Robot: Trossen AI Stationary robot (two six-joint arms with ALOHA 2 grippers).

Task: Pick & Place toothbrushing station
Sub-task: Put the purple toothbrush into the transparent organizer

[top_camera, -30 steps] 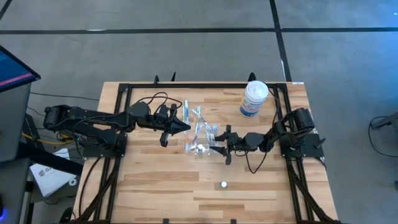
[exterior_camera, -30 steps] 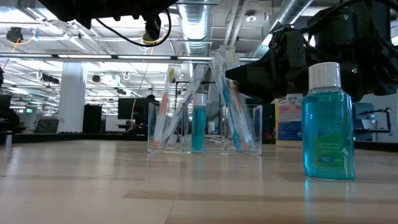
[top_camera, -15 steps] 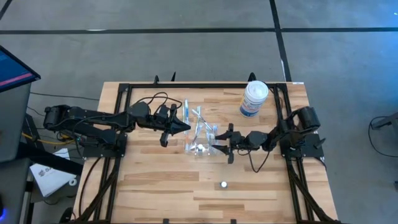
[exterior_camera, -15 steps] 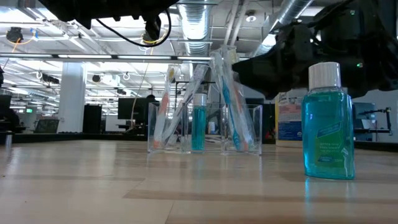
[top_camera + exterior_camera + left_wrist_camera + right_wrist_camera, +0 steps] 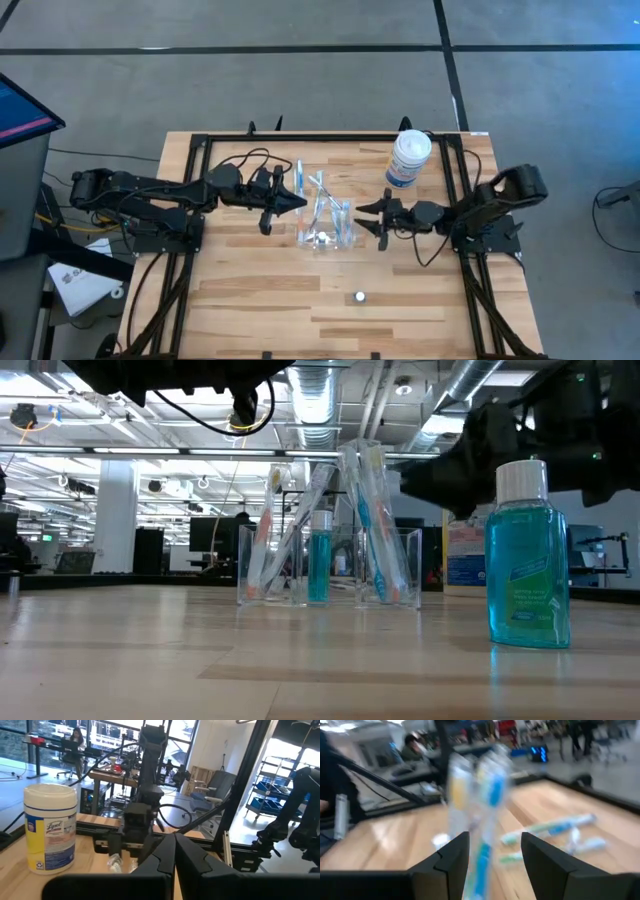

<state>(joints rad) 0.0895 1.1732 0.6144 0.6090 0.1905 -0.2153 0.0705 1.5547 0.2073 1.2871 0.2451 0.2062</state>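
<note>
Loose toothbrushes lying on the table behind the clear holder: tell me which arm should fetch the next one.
Probably left. The left claw, shut, sits beside the loose white-and-blue toothbrushes; the open right claw is across the clear plastic holder from them.

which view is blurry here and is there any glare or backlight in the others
Right wrist view: motion-smeared, the toothbrushes ahead of the open right claw are streaks. Low view: sharp on the mouthwash bottle and clear organizer, but bright ceiling lights leave the arms as dark silhouettes. Left wrist view: windows blown out, wipes tub crisp. High view: even light, soft shadows.
</note>
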